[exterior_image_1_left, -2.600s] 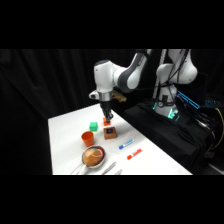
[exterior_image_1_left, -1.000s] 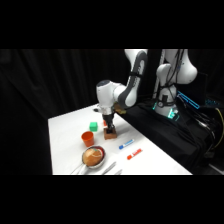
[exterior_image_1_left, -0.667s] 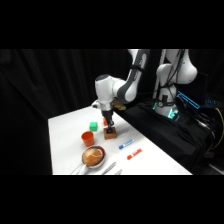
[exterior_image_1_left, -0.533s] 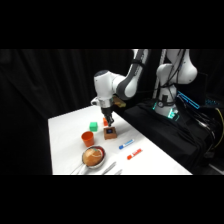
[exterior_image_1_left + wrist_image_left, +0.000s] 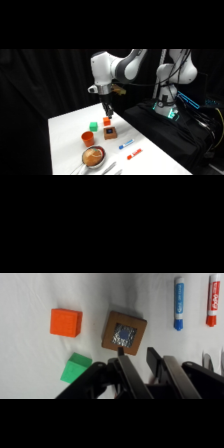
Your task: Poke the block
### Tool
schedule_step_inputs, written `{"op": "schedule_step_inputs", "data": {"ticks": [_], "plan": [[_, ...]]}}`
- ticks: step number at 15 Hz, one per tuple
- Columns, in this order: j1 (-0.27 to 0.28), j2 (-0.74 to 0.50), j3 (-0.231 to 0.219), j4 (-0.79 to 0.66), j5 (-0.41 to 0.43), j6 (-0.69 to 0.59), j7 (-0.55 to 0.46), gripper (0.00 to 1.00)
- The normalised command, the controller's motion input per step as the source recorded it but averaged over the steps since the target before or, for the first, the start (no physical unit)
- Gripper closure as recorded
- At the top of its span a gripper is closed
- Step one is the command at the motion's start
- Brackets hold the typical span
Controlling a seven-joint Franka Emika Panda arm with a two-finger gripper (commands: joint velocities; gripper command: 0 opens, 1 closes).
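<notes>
In my wrist view, left to right: a bright-orange cube point(image 5: 66, 322), a small green cube point(image 5: 75, 367), then the brown block with a blue square mark point(image 5: 124, 332), bare table all round. My two-finger gripper point(image 5: 136, 359) hovers near its edge, fingers slightly parted, empty.

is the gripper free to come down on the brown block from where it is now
Probably yes. The gripper hangs above the block, whose marked top face is bare. The orange cube and green cube sit apart from it to one side, and the markers lie off to the other.
</notes>
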Motion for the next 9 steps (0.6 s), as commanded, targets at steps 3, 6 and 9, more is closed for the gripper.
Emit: {"op": "schedule_step_inputs", "data": {"ticks": [3,6,9], "plan": [[-0.019,-0.16,-0.04,0.09,-0.033,-0.22,-0.08,0.09],[-0.021,-0.12,-0.034,0.08,-0.031,-0.19,-0.08,0.0],[-0.021,-0.15,-0.025,0.05,-0.023,-0.19,-0.09,0.0]]}}
